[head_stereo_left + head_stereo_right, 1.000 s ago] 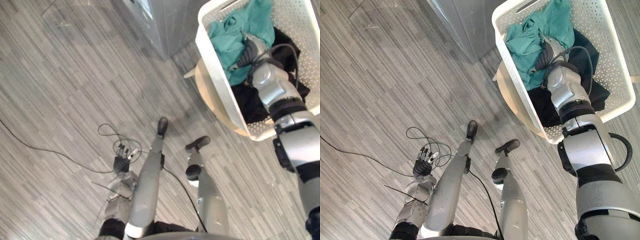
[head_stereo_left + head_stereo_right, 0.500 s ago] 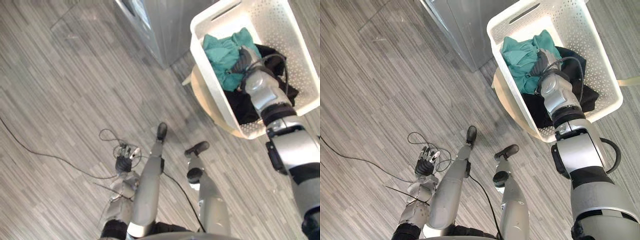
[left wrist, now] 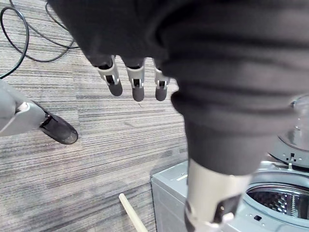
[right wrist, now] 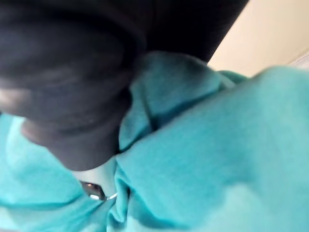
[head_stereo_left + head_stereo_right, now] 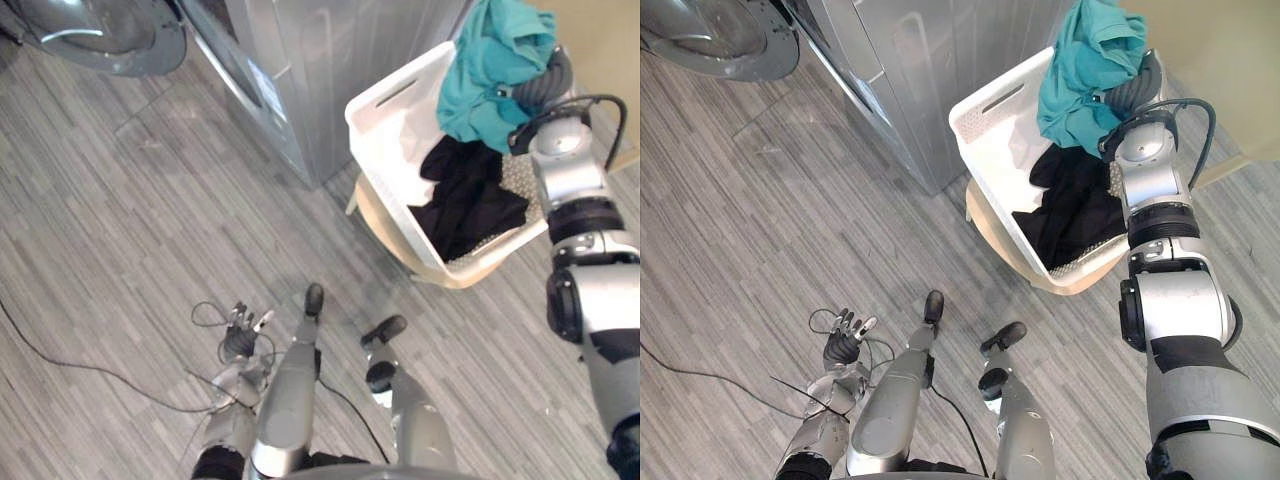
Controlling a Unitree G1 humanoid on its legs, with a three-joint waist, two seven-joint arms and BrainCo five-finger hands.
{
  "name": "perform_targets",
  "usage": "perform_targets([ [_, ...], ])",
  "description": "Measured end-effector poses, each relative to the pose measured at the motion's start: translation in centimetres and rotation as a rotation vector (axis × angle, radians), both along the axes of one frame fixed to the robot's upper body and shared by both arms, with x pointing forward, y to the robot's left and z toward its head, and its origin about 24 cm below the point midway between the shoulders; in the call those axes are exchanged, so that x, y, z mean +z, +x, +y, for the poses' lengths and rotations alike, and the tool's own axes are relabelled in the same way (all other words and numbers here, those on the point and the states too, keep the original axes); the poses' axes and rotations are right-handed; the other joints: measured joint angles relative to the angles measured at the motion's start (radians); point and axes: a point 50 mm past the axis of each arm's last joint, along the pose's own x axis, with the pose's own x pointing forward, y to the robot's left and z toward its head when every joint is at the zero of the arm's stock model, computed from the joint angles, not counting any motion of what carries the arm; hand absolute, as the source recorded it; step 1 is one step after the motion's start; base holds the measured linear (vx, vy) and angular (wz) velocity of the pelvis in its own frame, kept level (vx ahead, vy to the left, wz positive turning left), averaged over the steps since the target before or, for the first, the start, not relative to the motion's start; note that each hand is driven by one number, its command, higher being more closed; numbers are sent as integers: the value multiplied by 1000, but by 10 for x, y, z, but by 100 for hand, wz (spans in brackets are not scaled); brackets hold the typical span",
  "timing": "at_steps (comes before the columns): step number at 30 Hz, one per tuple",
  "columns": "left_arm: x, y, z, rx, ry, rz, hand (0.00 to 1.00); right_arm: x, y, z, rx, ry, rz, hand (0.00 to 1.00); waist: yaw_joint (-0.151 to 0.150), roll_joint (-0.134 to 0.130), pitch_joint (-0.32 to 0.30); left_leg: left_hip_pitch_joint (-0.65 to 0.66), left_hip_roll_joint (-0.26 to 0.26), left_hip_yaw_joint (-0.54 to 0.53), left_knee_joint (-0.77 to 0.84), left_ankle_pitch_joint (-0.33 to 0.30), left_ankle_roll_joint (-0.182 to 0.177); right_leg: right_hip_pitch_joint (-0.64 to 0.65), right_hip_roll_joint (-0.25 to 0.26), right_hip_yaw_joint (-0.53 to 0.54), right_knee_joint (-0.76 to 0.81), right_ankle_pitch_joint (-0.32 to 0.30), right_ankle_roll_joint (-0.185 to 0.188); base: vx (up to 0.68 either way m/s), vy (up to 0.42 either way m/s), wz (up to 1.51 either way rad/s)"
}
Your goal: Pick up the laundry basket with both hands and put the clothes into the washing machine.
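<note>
Clothing of a teal colour [image 5: 490, 60] hung bunched around the right hand [image 5: 548, 82], above the far end of the white laundry basket [image 5: 385, 120]. The right arm reached up and forward over the basket's rim, wrist bent toward the cloth. In the right wrist view the teal fabric wrapped close against the hand's dark cover and hid its fingers, so I could not tell whether they were curled on it. A black garment [image 5: 465, 200] lay inside the basket, which sat tilted on a pale round stand [image 5: 400, 248] just beside the corner of the grey washing machine [image 5: 320, 70]. The machine's round door [image 5: 95, 30] stood open. The left hand [image 5: 238, 335] hung low near the floor, well apart from the basket, its fingers [image 3: 137, 82] straight, spread and holding nothing.
</note>
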Motion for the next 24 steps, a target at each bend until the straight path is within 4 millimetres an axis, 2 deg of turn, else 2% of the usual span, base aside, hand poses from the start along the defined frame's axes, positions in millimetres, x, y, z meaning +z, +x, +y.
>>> perform_targets([
  [4,-2,-2,3,-5,18,15,0,15,-5,1,23,48,-86,100,-4,-9,-12,19,4,9,-9,0,0,7,5,19,0,0,0,-5,13,-9],
  [7,-2,-1,1,-49,58,20,0,26,-11,5,36,59,-170,100,-25,-14,-16,40,4,13,-29,5,0,17,5,22,0,1,-1,1,10,-3],
  [11,7,1,-2,-90,105,-15,0,24,-26,2,57,89,-274,100,-37,-43,-45,54,5,35,-34,5,0,18,6,43,0,1,-1,38,14,-13],
  [16,35,8,-17,-171,161,-151,0,12,-48,-14,27,132,-371,100,-58,-49,-86,95,4,56,-39,-1,4,44,6,66,-1,-1,1,48,18,-11],
  [18,48,10,-21,-209,194,-207,0,0,-56,-13,40,143,-388,100,-82,-48,-125,118,5,67,-54,-3,4,54,8,78,-2,-2,3,33,17,-16],
  [23,79,11,-31,-261,269,-349,0,-26,-82,-2,100,106,-423,100,-119,-45,-199,182,6,125,-54,-41,12,88,10,133,-8,-14,21,32,36,-32],
  [24,88,11,-31,-263,281,-386,0,-34,-88,1,115,100,-418,100,-138,-43,-225,191,6,132,-54,-47,12,95,13,139,-15,-13,23,70,38,-24],
])
